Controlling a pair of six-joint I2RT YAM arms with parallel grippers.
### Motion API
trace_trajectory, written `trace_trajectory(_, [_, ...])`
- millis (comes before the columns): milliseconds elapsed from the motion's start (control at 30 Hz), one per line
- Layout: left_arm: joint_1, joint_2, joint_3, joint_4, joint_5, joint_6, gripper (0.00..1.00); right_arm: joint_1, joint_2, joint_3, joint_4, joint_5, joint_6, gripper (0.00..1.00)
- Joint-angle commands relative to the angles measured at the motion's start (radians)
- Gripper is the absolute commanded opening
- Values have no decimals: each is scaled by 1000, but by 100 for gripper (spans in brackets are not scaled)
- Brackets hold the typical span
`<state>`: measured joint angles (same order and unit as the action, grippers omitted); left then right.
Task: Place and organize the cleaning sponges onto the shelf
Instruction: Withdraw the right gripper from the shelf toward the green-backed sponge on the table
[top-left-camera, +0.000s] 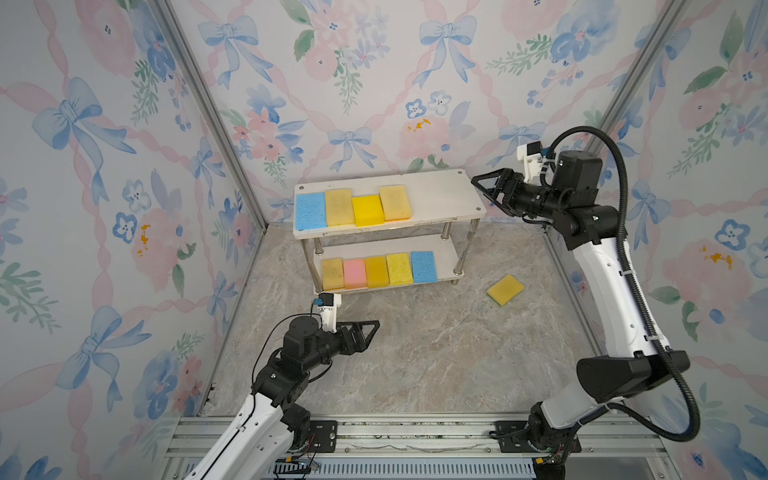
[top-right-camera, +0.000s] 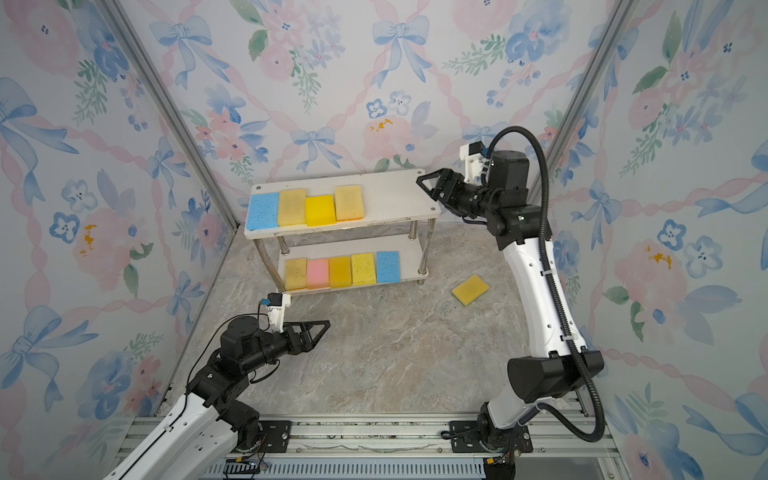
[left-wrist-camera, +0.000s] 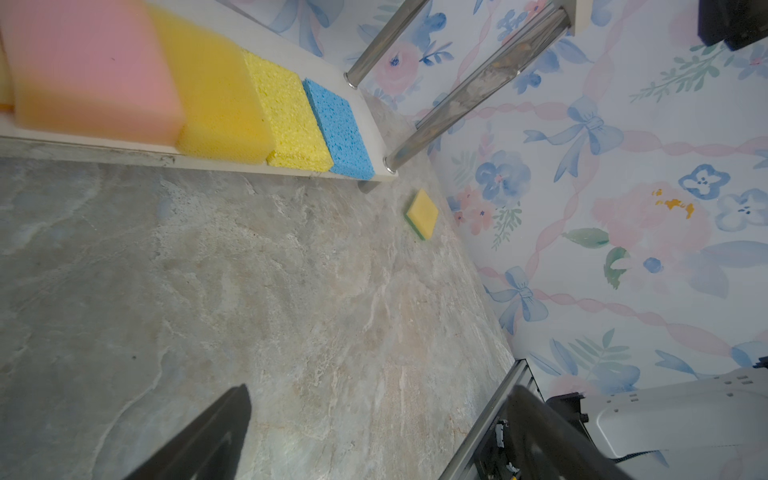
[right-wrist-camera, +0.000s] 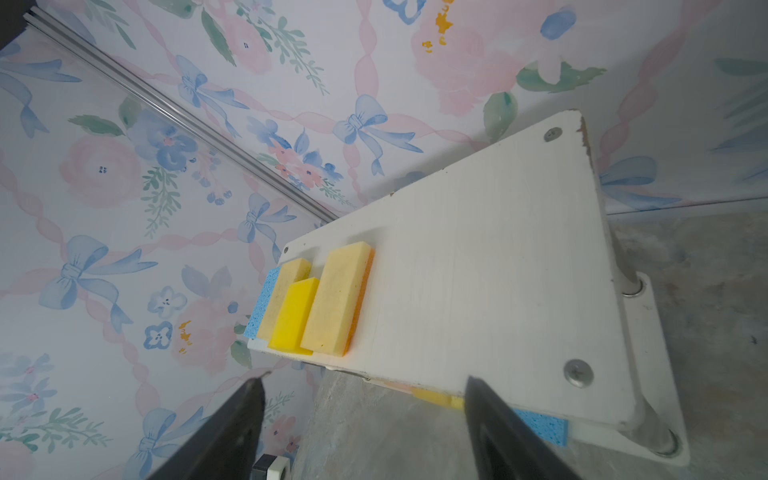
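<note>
Shelf (top-left-camera: 440, 195) with sponges (top-left-camera: 368, 210), yellow sponge (top-left-camera: 505, 289) on floor (top-left-camera: 415, 353)

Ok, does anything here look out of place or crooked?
Yes. One yellow sponge lies on the tabletop to the right of the shelf, turned at an angle, while the other nine sit on it. On the top board, the bright yellow sponge sits further forward than its neighbours.

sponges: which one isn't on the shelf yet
The yellow sponge lying askew on the marble tabletop right of the shelf; the rest sit in rows on its boards.
</note>
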<state>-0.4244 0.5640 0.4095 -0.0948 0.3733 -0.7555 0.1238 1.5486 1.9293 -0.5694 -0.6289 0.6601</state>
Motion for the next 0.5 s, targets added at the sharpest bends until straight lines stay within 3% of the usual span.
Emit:
trace_trajectory(0, [8,-21,44,-6,-27,-7,98,-82,-101,-139,92,-76,43,91])
trace_trajectory(67, [9,-23,59,-6,-38,-14,98,-127,-163,-216,70,-73,23,100])
trace_trajectory(467, [10,30,222,-27,-82,54,98,-226,-385,-503,-82,81,-152,97])
